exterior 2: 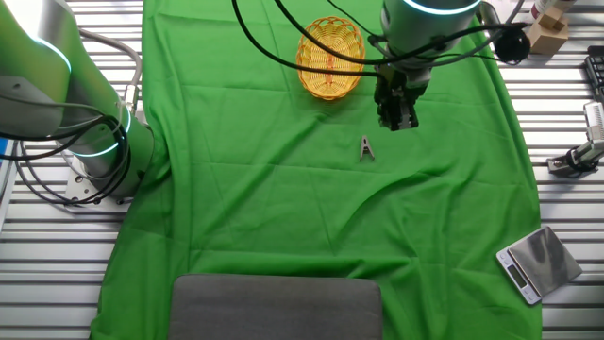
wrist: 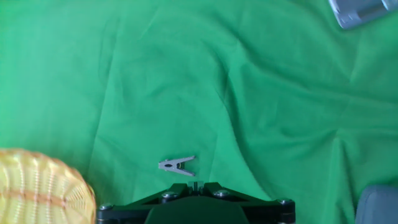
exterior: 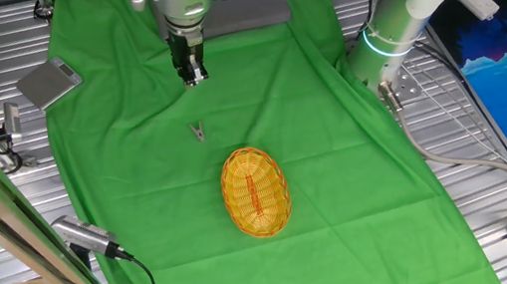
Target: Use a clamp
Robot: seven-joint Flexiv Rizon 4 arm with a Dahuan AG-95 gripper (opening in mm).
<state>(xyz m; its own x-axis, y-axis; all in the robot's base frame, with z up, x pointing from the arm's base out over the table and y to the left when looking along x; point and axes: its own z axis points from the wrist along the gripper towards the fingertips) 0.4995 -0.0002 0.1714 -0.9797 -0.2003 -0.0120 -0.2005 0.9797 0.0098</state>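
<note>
From one fixed view, the silver robot arm's black two-finger gripper (exterior: 193, 76) hangs above the wrinkled green cloth (exterior: 349, 177), fingers pointing down and close together with nothing between them. Below it on the cloth lies the tiny pale grey clothespin-like clamp (exterior: 197, 131), apart from the gripper and untouched. Near the clamp sits the oval yellow wicker basket (exterior: 255, 192), and a flat silver digital scale (exterior: 49, 83) rests at the cloth's edge.

Over to the other fixed view: the gripper (exterior 2: 397, 121) hovers over the cloth (exterior 2: 283, 208), the fingers look nearly shut and carry nothing. The clamp (exterior 2: 366, 149) lies flat just below and to the left of it in the picture, its V-shaped prongs spread toward the camera. The basket (exterior 2: 330, 57) sits at the far end of the cloth, the scale (exterior 2: 538, 263) on the slatted metal table (exterior 2: 566, 208), and a grey rectangular pad (exterior 2: 276, 307) lies at the near edge.

Hand view now: the clamp (wrist: 177, 165) lies on its side just above the gripper's black body, on bare cloth (wrist: 249, 81). The basket's rim (wrist: 43, 186) shows at lower left, the scale's corner (wrist: 360, 11) at upper right. The fingertips themselves are hardly visible here, so their gap cannot be judged from this angle.
</note>
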